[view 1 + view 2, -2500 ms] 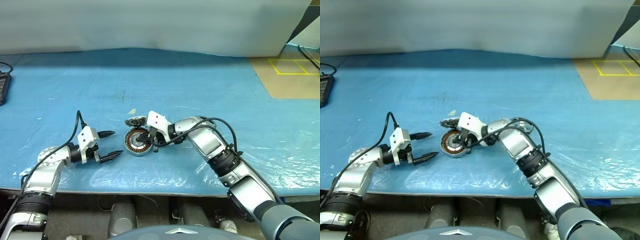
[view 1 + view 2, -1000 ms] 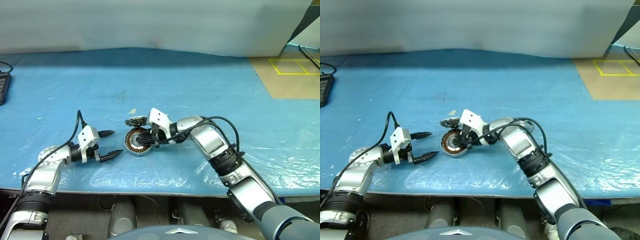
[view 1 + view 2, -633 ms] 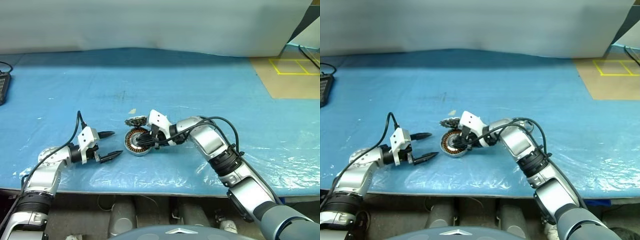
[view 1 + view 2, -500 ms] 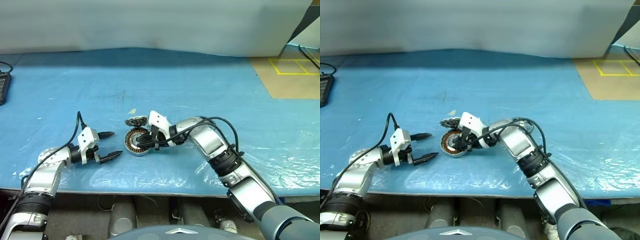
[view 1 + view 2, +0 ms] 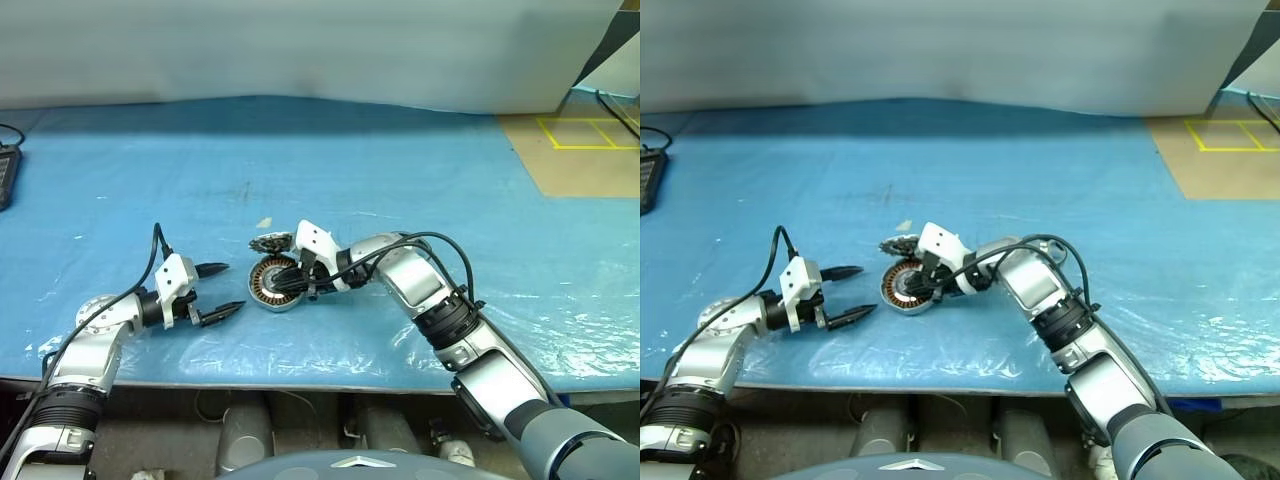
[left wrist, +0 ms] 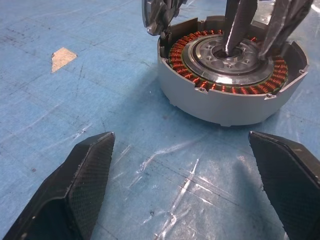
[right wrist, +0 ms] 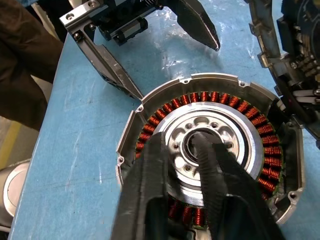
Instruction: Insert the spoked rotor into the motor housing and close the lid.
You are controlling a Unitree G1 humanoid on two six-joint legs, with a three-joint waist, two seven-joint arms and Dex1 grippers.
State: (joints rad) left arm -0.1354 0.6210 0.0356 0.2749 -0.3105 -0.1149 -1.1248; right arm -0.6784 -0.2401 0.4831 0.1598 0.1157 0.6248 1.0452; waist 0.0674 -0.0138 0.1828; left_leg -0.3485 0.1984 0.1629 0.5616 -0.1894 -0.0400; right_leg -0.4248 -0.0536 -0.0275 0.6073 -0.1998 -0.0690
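housing: motor housing (image 5: pixel 276 285) is sitting flat on the blue plastic sheet (image 5: pixel 400 180), near the front middle, open side up, showing a ring of copper windings (image 7: pixel 235 107) around a silver centre plate with a dark bore.
right gripper: right gripper (image 7: pixel 192 150) is reaching in over the housing from the right; its two black fingers (image 7: pixel 215 170) are lying slightly apart, tips resting at the dark bore in the middle of the plate. i cannot tell whether anything is pinched between them.
left gripper: left gripper (image 5: pixel 212 290) is hovering just beside the housing on its left, apart from it, fingers spread wide and gripping nothing; in the left wrist view the housing is lying ahead of the gap between the two fingertips, not inside it.
part behind: a silver toothed part (image 5: pixel 270 242) is leaning at the housing's far rim, touching or almost touching it; whether it is the lid i cannot tell.
tape: a small pale scrap (image 5: pixel 264 222) is lying on the sheet beyond the housing.
far left: a dark device (image 5: pixel 7 175) is sitting at the sheet's left edge.
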